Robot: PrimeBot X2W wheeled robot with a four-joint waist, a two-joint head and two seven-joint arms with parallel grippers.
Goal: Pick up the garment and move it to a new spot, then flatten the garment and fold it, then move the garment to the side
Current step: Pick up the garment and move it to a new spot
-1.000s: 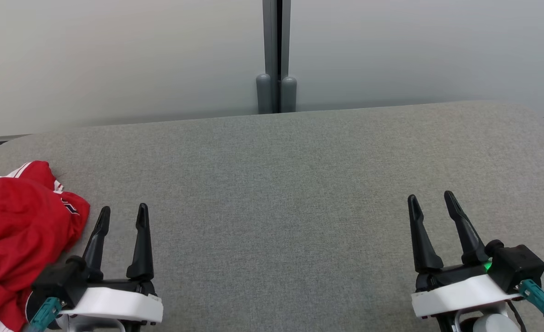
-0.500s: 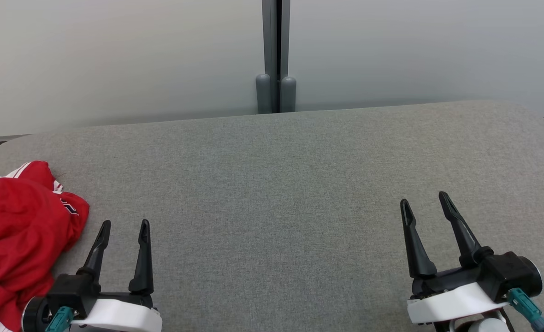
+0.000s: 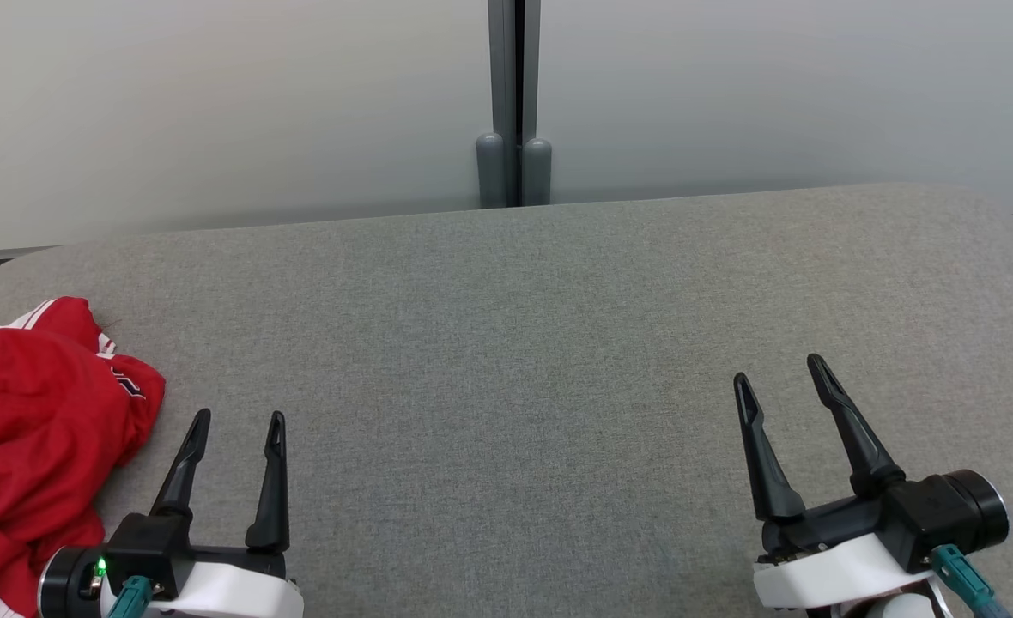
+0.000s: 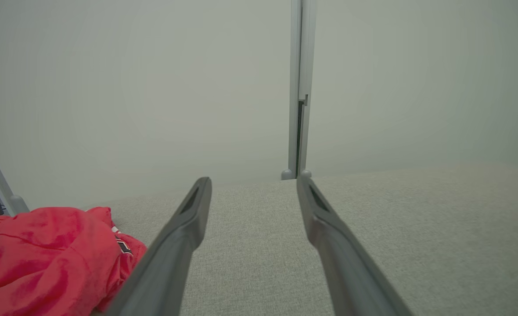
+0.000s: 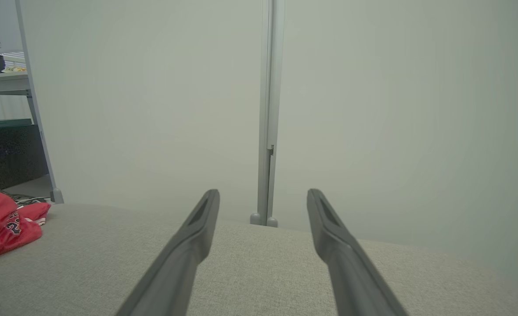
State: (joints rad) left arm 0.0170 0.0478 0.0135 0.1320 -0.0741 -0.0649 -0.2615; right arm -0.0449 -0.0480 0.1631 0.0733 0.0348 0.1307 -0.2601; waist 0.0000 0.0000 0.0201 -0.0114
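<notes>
Grey fabric covers the counter (image 3: 506, 326). A crumpled red garment (image 3: 34, 446) with white trim lies at its left edge, its dark print perhaps lettering, too small to read. Just beside it the left gripper (image 3: 239, 418) has its fingers spread wide and empty. The right gripper (image 3: 779, 369), well apart, is likewise.

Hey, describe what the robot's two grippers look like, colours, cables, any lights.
Both the left gripper and right gripper have two long, tapering black fingers on a black base, mounted to a white wrist shell. Each has a black cylindrical body with a teal cable plug. A small green light glows on the left one.
</notes>
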